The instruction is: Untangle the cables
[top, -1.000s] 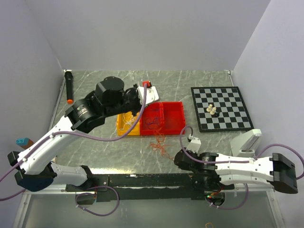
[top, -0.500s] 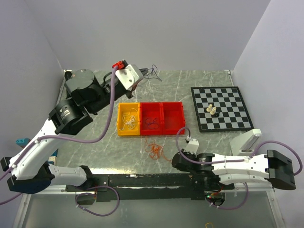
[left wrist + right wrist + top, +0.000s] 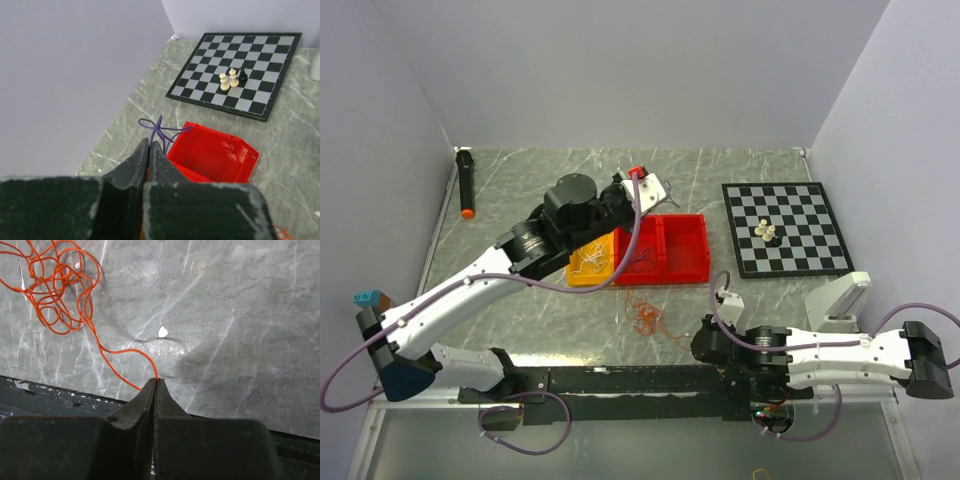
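Purple cable (image 3: 159, 129) is pinched shut in the left gripper (image 3: 149, 150) beside the red tray (image 3: 215, 155), and the orange cable (image 3: 60, 290) is clamped in the right gripper (image 3: 155, 385) on that tray's near side, so its knots could get yanked tighter by a hard pull.

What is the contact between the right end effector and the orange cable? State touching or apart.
Touching. The right wrist view shows the orange cable running straight into the shut tips of the right end effector, pinched between them.
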### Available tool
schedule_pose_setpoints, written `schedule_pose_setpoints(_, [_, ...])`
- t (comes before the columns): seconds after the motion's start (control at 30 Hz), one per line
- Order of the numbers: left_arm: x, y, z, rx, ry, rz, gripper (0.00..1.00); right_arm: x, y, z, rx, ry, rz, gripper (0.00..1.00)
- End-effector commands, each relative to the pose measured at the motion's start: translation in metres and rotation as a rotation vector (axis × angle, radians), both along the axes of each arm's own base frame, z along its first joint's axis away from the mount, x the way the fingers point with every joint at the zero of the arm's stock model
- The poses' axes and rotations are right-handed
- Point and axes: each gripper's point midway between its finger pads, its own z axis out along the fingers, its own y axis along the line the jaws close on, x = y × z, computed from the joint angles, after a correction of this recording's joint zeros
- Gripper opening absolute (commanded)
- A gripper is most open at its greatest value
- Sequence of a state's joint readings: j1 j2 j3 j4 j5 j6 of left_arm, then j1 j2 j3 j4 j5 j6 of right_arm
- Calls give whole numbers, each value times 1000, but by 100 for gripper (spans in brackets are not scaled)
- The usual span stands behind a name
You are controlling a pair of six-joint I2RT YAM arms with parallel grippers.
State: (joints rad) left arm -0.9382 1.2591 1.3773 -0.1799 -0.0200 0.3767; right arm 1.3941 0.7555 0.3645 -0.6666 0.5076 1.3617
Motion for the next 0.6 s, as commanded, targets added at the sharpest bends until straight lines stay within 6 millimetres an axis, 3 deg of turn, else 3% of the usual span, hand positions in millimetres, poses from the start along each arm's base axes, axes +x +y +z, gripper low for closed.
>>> schedule_pose_setpoints(0.0, [14,-6,7,-80,-5,16,1,3,-13,-3,-16,-20,-39,0])
schedule_pose_setpoints(0.33, [52,-8,-73,14,103,47,1,5,-17,-2,2,-38,-54,0])
schedule_pose_setpoints(0.57, [62,-15,-88,32,70,30,1,7,-20,0,-4,-48,-65,0])
